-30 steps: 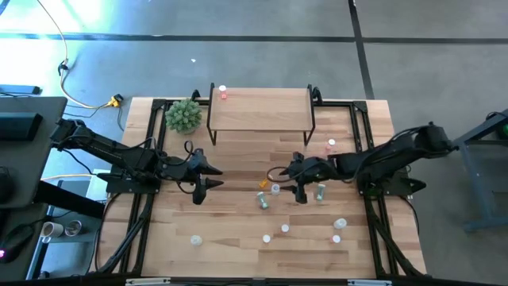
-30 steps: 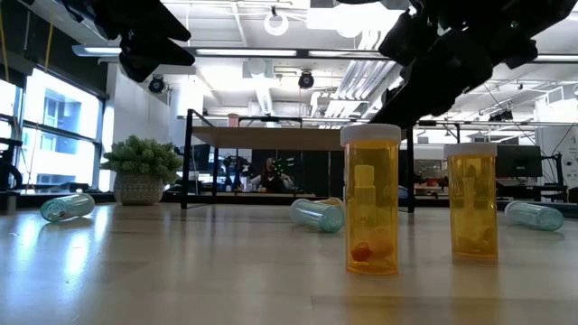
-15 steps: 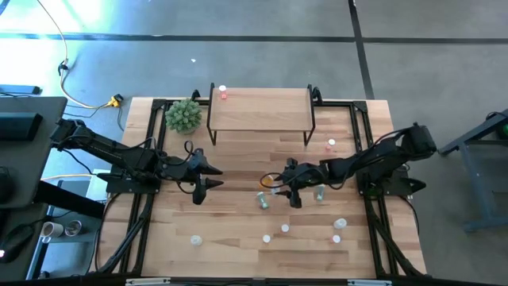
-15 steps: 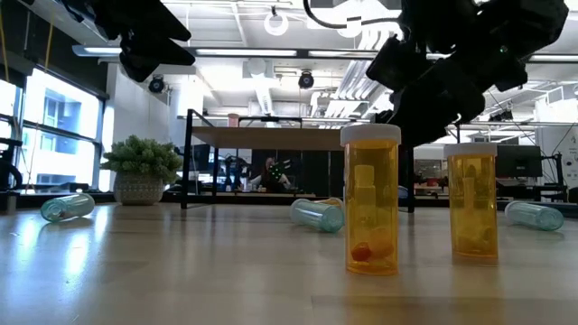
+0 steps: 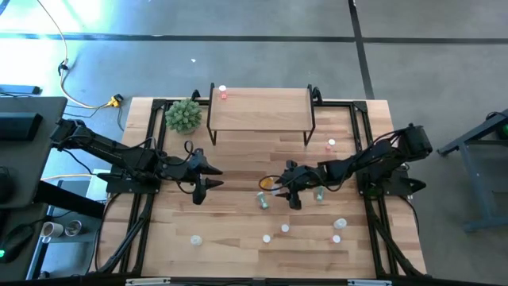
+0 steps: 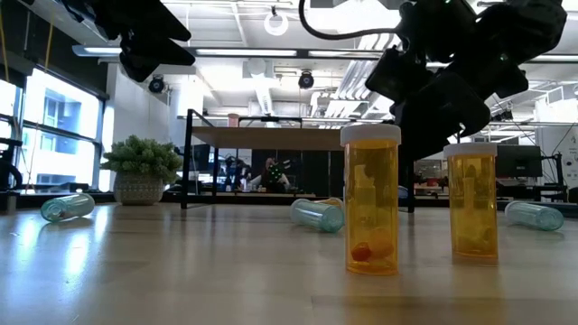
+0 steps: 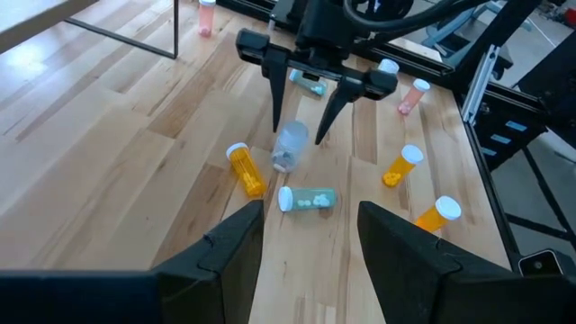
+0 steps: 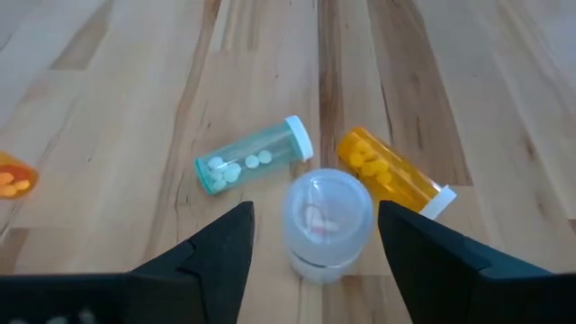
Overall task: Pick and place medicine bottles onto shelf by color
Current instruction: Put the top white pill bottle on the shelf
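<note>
Two translucent cylinders [image 8: 255, 160] [image 8: 393, 179] lie on wood planks [image 8: 162, 81].

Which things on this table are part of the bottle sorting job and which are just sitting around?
Part of the job: clear bottle between the right hand's open fingers, orange bottle, green bottle, shelf.

Just there: plant, yellow cable.

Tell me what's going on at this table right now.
The right gripper hangs open over an upright clear bottle at mid-table, fingers either side, not yet gripping. An orange bottle and a green bottle lie beside it. The left gripper waits open, empty. One pink bottle stands on the shelf.
</note>
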